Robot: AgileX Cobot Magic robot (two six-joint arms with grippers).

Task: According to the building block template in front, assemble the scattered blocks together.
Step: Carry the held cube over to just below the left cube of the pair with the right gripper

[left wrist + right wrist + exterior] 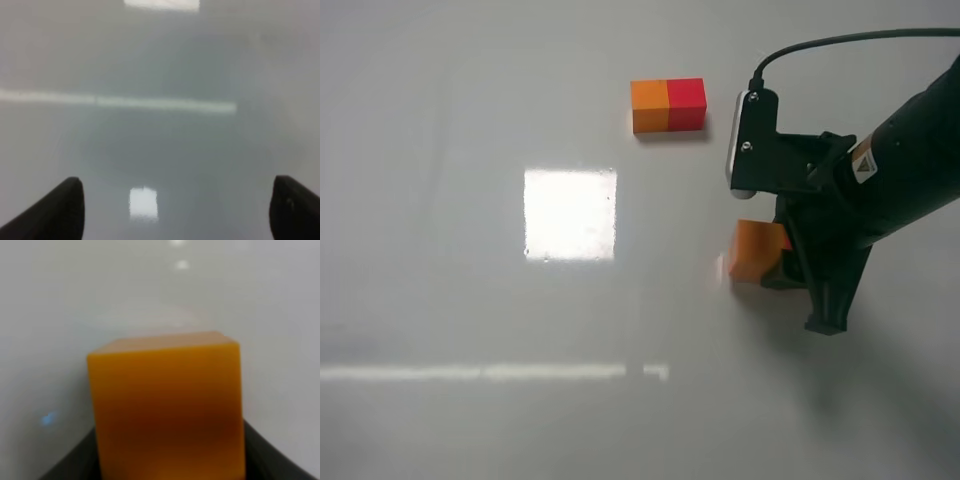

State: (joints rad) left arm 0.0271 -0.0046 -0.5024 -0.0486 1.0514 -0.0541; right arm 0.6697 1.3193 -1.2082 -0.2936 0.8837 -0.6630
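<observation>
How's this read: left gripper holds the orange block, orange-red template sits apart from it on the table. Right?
Wrong arm. The right gripper holds the orange block, as the right wrist view shows. The left gripper is open with nothing in it. The template does sit apart on the table.

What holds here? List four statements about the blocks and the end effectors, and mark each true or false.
1. In the exterior high view, the template pair shows orange on its left and red on its right. True.
2. The right end effector is closed on a blue cube. False: the cube between its fingers is the orange cube.
3. The left end effector is open, with nothing between its fingers. True.
4. The orange cube is pressed against the template pair. False: they are apart, with bare table between them.
</observation>
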